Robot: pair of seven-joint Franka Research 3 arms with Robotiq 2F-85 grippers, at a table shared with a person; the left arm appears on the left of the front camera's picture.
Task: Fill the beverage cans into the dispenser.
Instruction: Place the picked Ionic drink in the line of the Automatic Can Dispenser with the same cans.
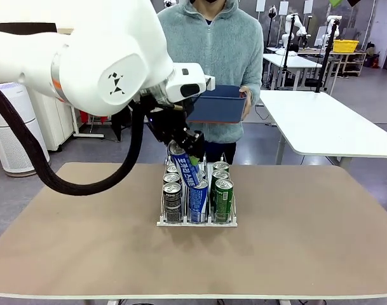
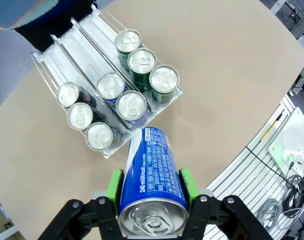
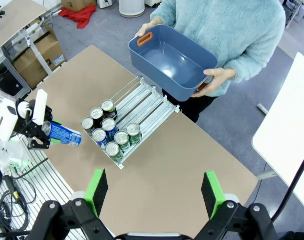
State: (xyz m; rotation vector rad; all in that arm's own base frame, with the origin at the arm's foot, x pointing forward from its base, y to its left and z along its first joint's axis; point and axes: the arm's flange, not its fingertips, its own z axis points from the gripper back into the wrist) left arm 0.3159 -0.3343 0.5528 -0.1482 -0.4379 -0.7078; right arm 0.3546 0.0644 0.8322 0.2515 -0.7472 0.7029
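My left gripper (image 2: 152, 187) is clamped on a slim blue metal drink can with white lettering and a silver top (image 2: 152, 192), my green pads (image 2: 113, 184) pressed flat against its two sides. In the front view I hold that can tilted (image 1: 185, 167) above the middle of the small white wire-divided rack (image 1: 196, 222), which sits on the tan tabletop (image 1: 307, 241); its lower end is close over the standing cans, though I cannot tell whether it touches any of them. From my left wrist camera the rack's three lanes (image 2: 67, 47) run away from me: one outer lane holds three dark grey-black cans (image 2: 82, 116), the middle lane two blue cans (image 2: 123, 96), and the other outer lane three green cans (image 2: 147, 62), all upright and crowded against the low front lip, with the far stretch of each lane bare. My right gripper (image 3: 154, 192) hangs high over the table with its fingers spread wide and nothing between them. From there I see the rack (image 3: 142, 102) below and my left gripper carrying the blue can (image 3: 62, 135) just beside it. At the far edge of the table a person in a fuzzy pale teal top (image 3: 231, 30) holds a dark blue rectangular plastic tub (image 3: 171, 62) in both hands, and the tub's visible interior looks bare.
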